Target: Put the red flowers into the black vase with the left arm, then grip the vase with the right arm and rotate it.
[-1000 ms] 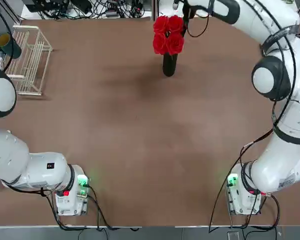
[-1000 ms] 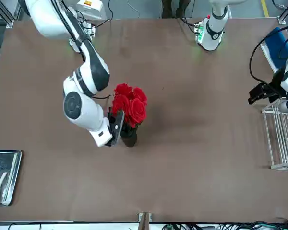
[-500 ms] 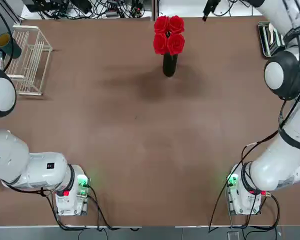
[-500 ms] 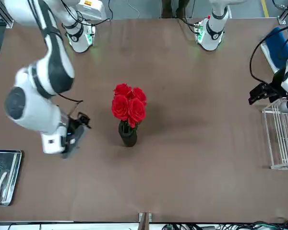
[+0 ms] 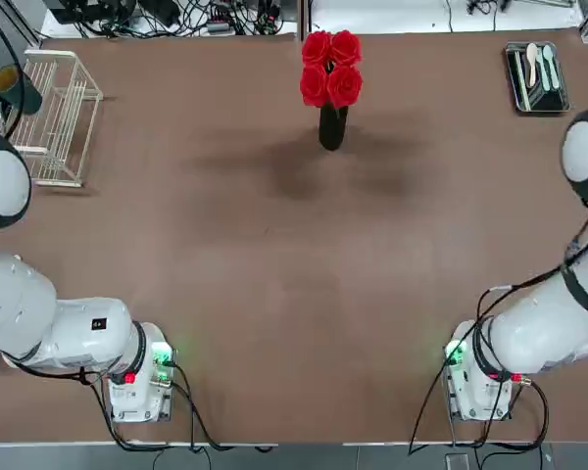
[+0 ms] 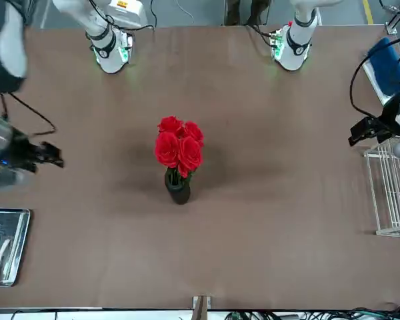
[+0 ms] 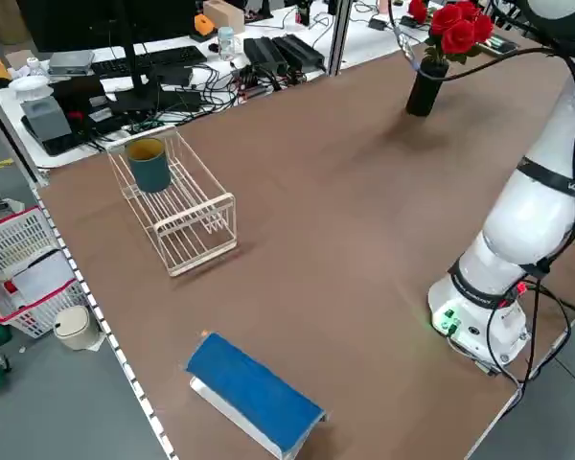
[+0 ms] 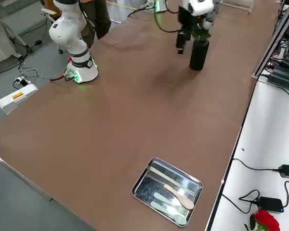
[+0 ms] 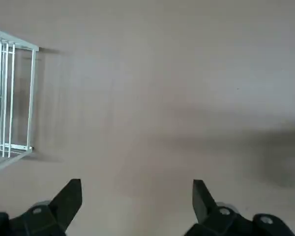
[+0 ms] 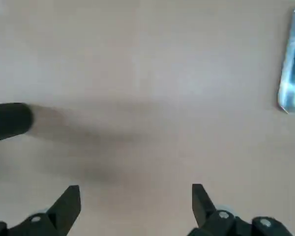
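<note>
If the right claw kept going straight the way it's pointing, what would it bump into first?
Probably just the bare table. The right claw is open and points down at brown tabletop, with the black vase and the metal tray off to either side.

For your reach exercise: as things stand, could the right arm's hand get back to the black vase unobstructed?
Probably yes. The black vase stands alone on bare table holding the red flowers; the right hand is open, off to the side, with nothing between them.

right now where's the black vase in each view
Top: black vase at the far edge, centre.
Front: vase mid-table.
Left side: vase upper right.
Right side: vase at the top, partly behind a gripper.
Left wrist: not in it.
Right wrist: dark body at the left edge.
Shared landmark: red flowers in it.
</note>
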Tool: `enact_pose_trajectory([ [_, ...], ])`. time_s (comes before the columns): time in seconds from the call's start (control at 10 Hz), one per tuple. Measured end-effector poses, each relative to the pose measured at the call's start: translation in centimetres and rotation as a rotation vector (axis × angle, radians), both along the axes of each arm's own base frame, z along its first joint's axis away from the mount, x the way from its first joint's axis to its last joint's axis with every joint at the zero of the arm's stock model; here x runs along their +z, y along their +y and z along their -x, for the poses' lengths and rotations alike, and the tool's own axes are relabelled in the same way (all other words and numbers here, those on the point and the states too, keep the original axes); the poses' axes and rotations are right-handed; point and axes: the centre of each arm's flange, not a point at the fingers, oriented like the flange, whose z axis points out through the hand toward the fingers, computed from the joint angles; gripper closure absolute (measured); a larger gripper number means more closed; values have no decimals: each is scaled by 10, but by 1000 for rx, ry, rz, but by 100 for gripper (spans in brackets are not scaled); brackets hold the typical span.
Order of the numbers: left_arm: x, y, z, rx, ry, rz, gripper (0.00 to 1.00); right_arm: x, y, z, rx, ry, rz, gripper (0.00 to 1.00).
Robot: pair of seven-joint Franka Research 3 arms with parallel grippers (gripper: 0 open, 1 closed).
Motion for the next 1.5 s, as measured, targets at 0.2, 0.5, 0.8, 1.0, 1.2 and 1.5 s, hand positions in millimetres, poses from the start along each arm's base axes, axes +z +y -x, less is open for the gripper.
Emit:
enact_pose_trajectory([
  [0.2,0,0,0,-1,1,0,0,9,-33,36,-93,35,42,0],
  [0.5,0,-1,0,-1,1,0,0,19,-31,48,-115,35,74,0],
  [0.8,-2,-1,-1,-2,3,0,0,19,-9,45,-76,25,90,0],
  [1.0,-3,-1,-1,-2,5,0,0,23,-6,46,-69,14,96,0],
  [1.2,-3,-2,-1,-3,5,0,0,31,-8,50,-72,-1,96,0],
  [1.5,-3,-2,-1,-3,5,0,0,36,-8,52,-73,-10,96,0],
])
